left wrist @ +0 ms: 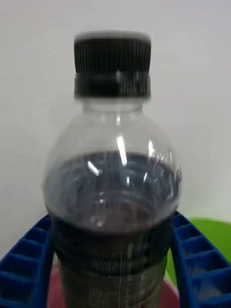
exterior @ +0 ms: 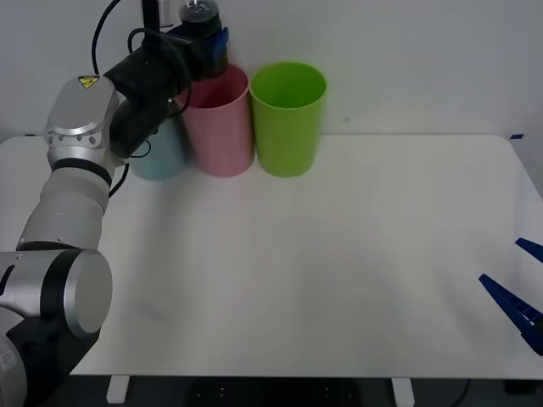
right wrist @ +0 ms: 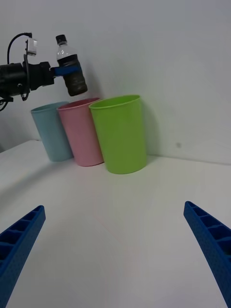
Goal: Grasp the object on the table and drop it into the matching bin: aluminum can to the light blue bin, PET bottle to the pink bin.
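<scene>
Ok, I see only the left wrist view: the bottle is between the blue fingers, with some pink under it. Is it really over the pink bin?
Observer: Yes. In the right wrist view the bottle, held by the left pincer, hangs above the mouth of the pink bin and does not touch its rim.
Operator: Where is the light blue bin?
Observer: The light blue bin stands right beside the pink one, on the side away from the lime green bin.
Operator: And the other arm?
Observer: The right pincer is open, low at the right edge of the table, far from the bins.
</scene>
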Motion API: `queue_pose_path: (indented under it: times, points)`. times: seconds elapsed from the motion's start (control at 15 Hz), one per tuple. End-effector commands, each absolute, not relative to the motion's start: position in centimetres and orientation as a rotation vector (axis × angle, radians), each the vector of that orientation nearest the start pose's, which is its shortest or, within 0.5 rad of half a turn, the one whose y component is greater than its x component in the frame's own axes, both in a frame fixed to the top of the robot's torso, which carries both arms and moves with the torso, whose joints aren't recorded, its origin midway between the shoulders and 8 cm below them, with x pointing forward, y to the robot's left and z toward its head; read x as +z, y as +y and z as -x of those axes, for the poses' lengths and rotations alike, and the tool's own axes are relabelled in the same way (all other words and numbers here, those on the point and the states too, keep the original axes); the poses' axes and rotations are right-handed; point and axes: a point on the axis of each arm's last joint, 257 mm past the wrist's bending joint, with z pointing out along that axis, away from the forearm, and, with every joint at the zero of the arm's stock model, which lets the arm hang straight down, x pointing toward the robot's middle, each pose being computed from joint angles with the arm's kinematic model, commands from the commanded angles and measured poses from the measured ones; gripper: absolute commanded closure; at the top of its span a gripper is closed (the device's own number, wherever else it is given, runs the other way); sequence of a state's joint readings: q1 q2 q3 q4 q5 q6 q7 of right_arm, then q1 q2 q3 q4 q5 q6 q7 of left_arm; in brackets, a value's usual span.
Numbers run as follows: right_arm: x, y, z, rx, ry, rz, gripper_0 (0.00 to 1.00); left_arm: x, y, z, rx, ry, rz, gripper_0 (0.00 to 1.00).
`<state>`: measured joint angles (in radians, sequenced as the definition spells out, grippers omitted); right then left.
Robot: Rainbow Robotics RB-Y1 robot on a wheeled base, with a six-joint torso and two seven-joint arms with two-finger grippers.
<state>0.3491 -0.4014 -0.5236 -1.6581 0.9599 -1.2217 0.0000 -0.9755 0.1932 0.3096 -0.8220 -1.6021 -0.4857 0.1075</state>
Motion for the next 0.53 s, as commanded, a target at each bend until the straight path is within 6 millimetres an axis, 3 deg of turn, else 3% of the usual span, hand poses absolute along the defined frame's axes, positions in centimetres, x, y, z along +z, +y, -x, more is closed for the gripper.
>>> queue_pose_path:
  times: [0.07, 0.53]
  points:
    - [-16.9, -33.0, -34.2, 0.567, 1.441, 0.465, 0.0, 1.4, 13.5, -72.8, -0.356, 1.37, -0.327, 0.0]
    - [-16.9, -33.0, -34.2, 0.567, 1.441, 0.465, 0.0, 0.8, 14.1, -71.5, -0.486, 1.346, -0.285, 0.0]
